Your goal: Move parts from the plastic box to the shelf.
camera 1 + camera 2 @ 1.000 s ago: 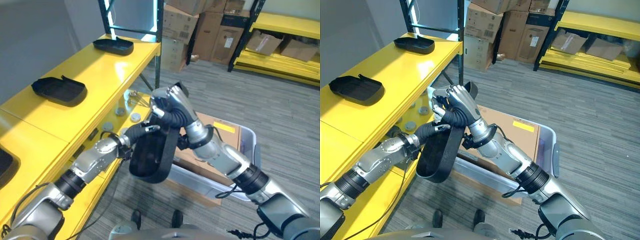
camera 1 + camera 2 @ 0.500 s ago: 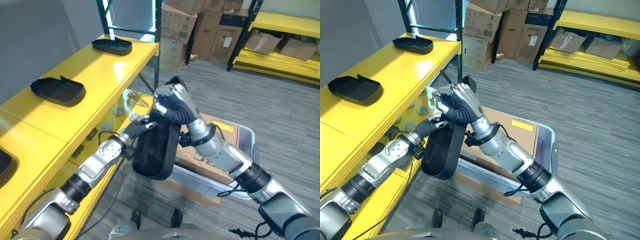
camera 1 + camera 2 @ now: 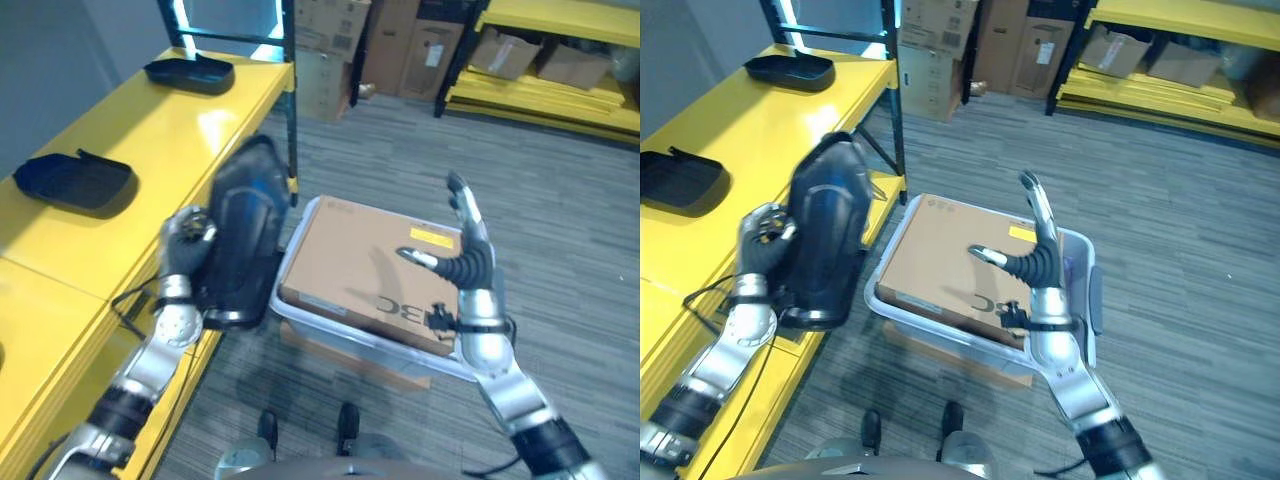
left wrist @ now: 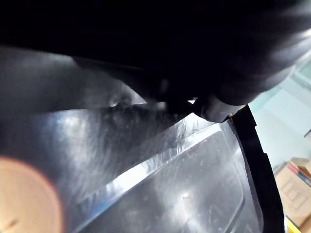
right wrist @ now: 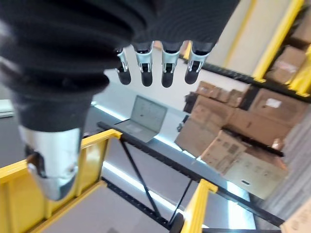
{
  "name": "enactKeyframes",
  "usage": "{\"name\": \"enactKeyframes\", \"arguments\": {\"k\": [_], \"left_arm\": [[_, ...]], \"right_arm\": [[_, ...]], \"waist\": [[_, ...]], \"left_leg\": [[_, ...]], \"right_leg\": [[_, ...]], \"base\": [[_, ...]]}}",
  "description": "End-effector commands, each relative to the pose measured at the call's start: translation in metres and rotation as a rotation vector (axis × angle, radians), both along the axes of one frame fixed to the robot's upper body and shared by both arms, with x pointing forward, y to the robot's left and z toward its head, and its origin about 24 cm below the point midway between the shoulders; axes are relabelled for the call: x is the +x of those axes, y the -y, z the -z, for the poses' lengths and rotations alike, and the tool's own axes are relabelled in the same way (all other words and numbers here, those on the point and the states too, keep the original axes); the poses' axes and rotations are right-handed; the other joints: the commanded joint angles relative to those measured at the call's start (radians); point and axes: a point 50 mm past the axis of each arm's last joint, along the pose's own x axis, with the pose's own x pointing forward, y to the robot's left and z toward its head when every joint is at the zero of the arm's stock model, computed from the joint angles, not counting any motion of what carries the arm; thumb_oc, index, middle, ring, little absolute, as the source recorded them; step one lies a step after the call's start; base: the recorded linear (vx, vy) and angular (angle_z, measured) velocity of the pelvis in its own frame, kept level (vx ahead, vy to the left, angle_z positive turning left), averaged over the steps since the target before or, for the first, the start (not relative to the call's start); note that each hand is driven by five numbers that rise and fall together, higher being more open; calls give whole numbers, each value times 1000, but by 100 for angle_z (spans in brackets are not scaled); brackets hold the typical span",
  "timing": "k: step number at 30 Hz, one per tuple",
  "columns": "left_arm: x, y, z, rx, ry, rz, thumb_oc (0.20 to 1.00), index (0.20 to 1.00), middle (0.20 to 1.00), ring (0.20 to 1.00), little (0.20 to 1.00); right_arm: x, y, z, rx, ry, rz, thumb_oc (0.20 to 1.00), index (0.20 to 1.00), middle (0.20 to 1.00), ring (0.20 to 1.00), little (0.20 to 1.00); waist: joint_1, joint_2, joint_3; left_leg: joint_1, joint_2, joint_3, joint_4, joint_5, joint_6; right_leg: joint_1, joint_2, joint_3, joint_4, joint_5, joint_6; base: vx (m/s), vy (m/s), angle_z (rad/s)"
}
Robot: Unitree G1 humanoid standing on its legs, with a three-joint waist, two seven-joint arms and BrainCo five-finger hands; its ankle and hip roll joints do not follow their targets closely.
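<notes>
The left hand (image 3: 183,243) grips a large black moulded plastic part (image 3: 238,245), fingers curled round its rim, holding it upright at the edge of the yellow metal shelf (image 3: 150,140). The right hand (image 3: 463,262) hovers above the translucent plastic box (image 3: 300,312), fingers straight and spread, holding nothing. A flat brown cardboard carton (image 3: 372,270) lies in the box. Farther along the shelf rest two more black tray-shaped parts (image 3: 65,178).

- Black part (image 3: 238,240): plastic, glossy sheen.
- Shelf (image 3: 120,150): painted metal, smooth, glossy yellow.
- Plastic box (image 3: 1083,290): translucent, smooth.
- Carton (image 3: 365,265) inside: matt brown cardboard.
- Floor (image 3: 1180,230): grey, matt, striated.
</notes>
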Motion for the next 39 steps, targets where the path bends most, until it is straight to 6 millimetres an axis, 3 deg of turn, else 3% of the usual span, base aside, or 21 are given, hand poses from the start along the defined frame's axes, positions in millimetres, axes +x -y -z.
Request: {"name": "enactKeyframes", "arguments": {"k": [1,2,3,7,8,9,10,11,12,13,14,15,16,18,19,22,24,30,35,36,39], "left_arm": [[-3,-9,-46,-71,362,2,200,200,200,200,200],[-6,-11,-47,-77,377,-2,200,200,200,200,200],[-22,-18,-52,-106,456,0,200,200,200,200,200],[-49,-26,-63,-138,561,-2,200,200,200,200,200],[-64,-27,-69,-130,604,19,200,200,200,200,200],[-66,-27,-70,-131,611,25,200,200,200,200,200],[-70,-28,-73,-135,634,41,200,200,200,200,200],[-75,-28,-78,-141,664,78,200,200,200,200,200],[-76,-28,-79,-142,667,81,200,200,200,200,200],[-77,-27,-81,-144,689,94,200,200,200,200,200],[-76,-23,-85,-162,727,135,200,200,200,200,200],[-75,-22,-86,-160,734,142,200,200,200,200,200],[-68,-17,-91,-134,756,147,200,200,200,200,200],[-61,-15,-101,-120,769,139,200,200,200,200,200],[-55,-12,-113,-102,759,149,200,200,200,200,200],[-50,-6,-125,-102,745,206,200,200,200,200,200],[-47,-1,-134,-99,722,272,200,200,200,200,200],[-42,8,-142,-88,691,350,200,200,200,200,200],[-35,9,-138,-121,674,338,200,200,200,200,200],[-34,8,-134,-136,670,331,200,200,200,200,200],[-30,10,-123,-156,664,321,200,200,200,200,200]], "right_arm": [[11,-5,-6,66,2,-89,1000,1000,1000,1000,1000],[12,-3,0,76,-36,-90,1000,1000,1000,1000,1000],[13,4,30,108,-210,-83,1000,1000,1000,1000,1000],[9,10,87,120,-509,-47,1000,1000,1000,1000,1000],[-3,16,127,161,-702,3,1000,1000,1000,1000,1000],[-6,18,135,175,-743,18,1000,1000,1000,1000,1000],[-14,21,151,210,-819,59,1000,1000,1000,1000,1000],[-31,29,180,275,-965,144,1000,1000,1000,1000,1000],[-33,30,183,282,-977,151,1000,1000,1000,1000,1000],[-42,31,195,331,-1043,193,1000,1000,1000,1000,1000],[-60,34,217,386,-1152,259,1000,1000,1000,1000,1000],[-64,34,222,394,-1182,265,1000,1000,1000,1000,1000],[-82,34,242,399,-1350,281,1000,1000,1000,1000,1000],[-119,38,269,381,-1673,283,1000,1000,1000,1000,1000],[-145,47,277,385,-1898,343,1000,1000,1000,1000,1000],[-178,51,281,488,-2112,375,1000,1000,1000,1000,1000],[-189,52,281,454,-2165,410,1000,1000,1000,1000,1000],[-181,52,281,394,-2111,551,1000,1000,1000,1000,1000],[-120,63,264,259,-1565,725,1000,1000,1000,1000,1000],[-99,61,254,225,-1397,703,1000,1000,1000,1000,1000],[-70,52,233,95,-1180,665,1000,1000,1000,1000,1000]], "waist": [[21,-14,-28],[22,-13,-27],[39,-9,-18],[89,2,1],[117,6,19],[120,7,21],[126,8,26],[126,10,38],[125,9,41],[118,7,42],[101,7,38],[97,7,37],[90,0,28],[121,-22,18],[154,-39,6],[156,-32,-19],[157,-17,-30],[155,5,-40],[132,26,-32],[113,32,-25],[71,34,-13]], "left_leg": [[1,59,32,-5,-29,-37],[1,59,31,-5,-28,-38],[-9,65,16,-5,-13,-51],[-40,70,-12,-5,13,-72],[-53,92,18,-3,37,-88],[-59,99,30,-4,47,-90],[-66,115,66,-4,63,-97],[-65,152,163,-3,90,-116],[-63,156,175,-3,94,-118],[-54,177,234,1,95,-137],[-45,212,368,5,135,-154],[-43,218,389,6,143,-157],[-15,226,442,16,137,-149],[-14,206,389,127,56,-117],[-17,169,322,240,-26,-87],[45,112,316,164,-121,-56],[84,73,296,91,-135,-37],[124,2,284,1,-147,-3],[104,-32,270,-5,-162,37],[96,-36,256,-5,-162,49],[73,-43,211,-5,-158,70]], "right_leg": [[79,-4,0,45,-160,12],[80,-5,-2,46,-161,12],[85,-7,-10,47,-164,8],[93,-10,-37,49,-174,-3],[111,-16,-82,61,-181,-6],[111,-17,-95,63,-177,-6],[117,-20,-125,70,-177,-6],[136,-27,-195,86,-182,-3],[139,-28,-204,88,-182,-3],[155,-34,-231,91,-191,7],[166,-39,-304,89,-180,15],[169,-39,-317,87,-178,15],[168,-46,-348,82,-170,15],[159,-70,-345,83,-160,11],[149,-88,-348,78,-144,11],[121,-113,-375,95,-126,32],[109,-133,-377,111,-113,58],[75,-195,-404,117,-36,110],[27,-226,-369,154,-13,124],[11,-212,-325,186,-34,118],[-16,-155,-210,244,-99,100]], "base": [[0,0,0],[23,-18,5],[21,-13,5],[-2,-17,10],[-6,-38,36],[-1,-44,55],[-11,-23,104],[-7,-21,133],[20,-17,162],[-76,3,164],[-89,1,203],[-186,66,223],[-130,127,192],[-134,212,120],[-112,219,28],[-83,289,5],[-22,334,86],[-26,282,37],[-79,255,-13],[-74,185,5],[-88,130,18]]}}
